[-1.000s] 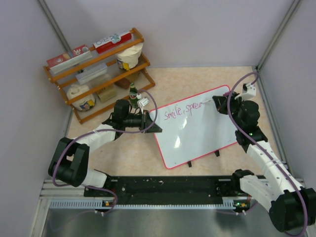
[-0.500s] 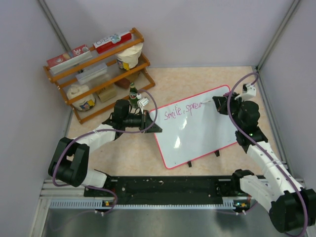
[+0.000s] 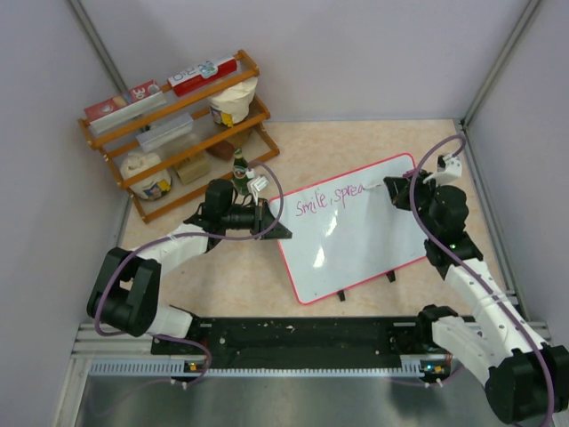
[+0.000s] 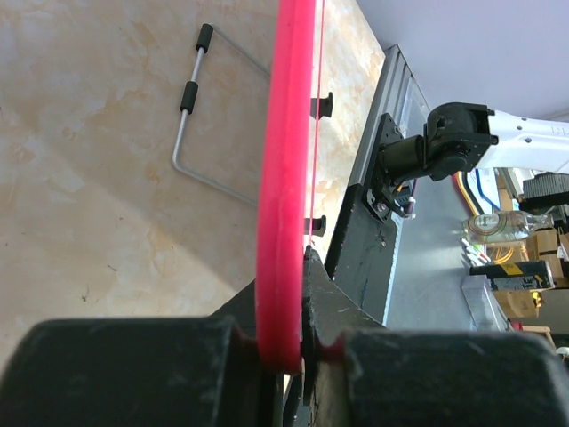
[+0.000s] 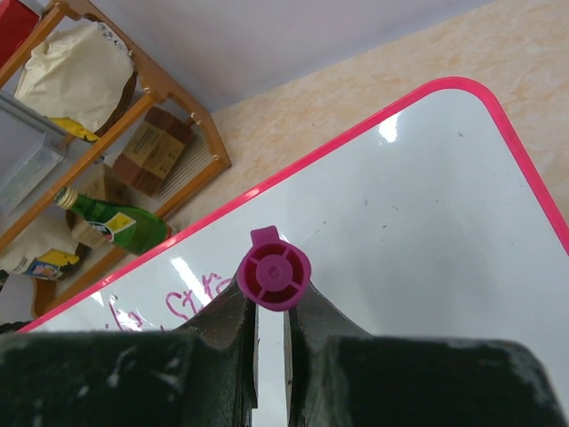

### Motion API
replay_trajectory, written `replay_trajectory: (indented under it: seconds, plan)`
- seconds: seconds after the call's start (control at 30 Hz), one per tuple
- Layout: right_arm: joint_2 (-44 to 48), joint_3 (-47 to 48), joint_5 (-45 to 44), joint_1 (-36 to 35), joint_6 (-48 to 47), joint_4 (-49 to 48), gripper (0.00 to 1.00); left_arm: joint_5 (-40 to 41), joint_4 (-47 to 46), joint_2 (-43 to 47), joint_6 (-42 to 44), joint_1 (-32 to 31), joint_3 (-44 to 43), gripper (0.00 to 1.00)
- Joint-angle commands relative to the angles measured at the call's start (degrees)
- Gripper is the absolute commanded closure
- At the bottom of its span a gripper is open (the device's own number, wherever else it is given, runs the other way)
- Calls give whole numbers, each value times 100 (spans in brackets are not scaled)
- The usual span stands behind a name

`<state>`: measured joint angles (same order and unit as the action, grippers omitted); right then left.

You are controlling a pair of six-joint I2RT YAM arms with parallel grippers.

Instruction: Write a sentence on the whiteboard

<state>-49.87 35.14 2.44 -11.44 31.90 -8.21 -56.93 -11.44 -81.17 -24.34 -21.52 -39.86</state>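
Observation:
The whiteboard (image 3: 356, 245), glossy white with a pink frame, lies tilted on the table at centre right. The sentence (image 3: 329, 200) runs along its upper part in thin pink handwriting, reading roughly "Smile, sprea". My left gripper (image 3: 269, 222) is shut on the board's left edge; in the left wrist view the pink frame (image 4: 289, 178) is pinched between the jaws of the left gripper (image 4: 284, 345). My right gripper (image 3: 395, 189) is at the right end of the writing, shut on a pink marker (image 5: 274, 277). The marker's end cap faces the camera above the whiteboard (image 5: 418, 222) and hides its tip.
A wooden rack (image 3: 178, 124) with boxes and bags stands at the back left, with a green bottle (image 3: 238, 167) in front of it. A bent metal wire (image 4: 191, 116) props up the board from behind. Walls close in on both sides, and a black rail (image 3: 302, 338) crosses the near edge.
The right gripper has shifted slightly to the right with the marker, and the writing's last stroke has grown a little. The left gripper and the board have not moved.

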Motion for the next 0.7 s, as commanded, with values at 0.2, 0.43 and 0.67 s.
replay_trajectory:
  seconds: [0.2, 0.43, 0.67]
  plan:
    - [223, -42, -208, 28, -246, 285, 100, 841, 696, -259, 1493, -256, 382, 100]
    - [223, 186, -226, 37, -158, 232, 100, 832, 696, -259, 1493, -256, 373, 100]
    - [223, 433, -419, 28, -105, 118, 100, 832, 696, -259, 1493, -256, 373, 100]
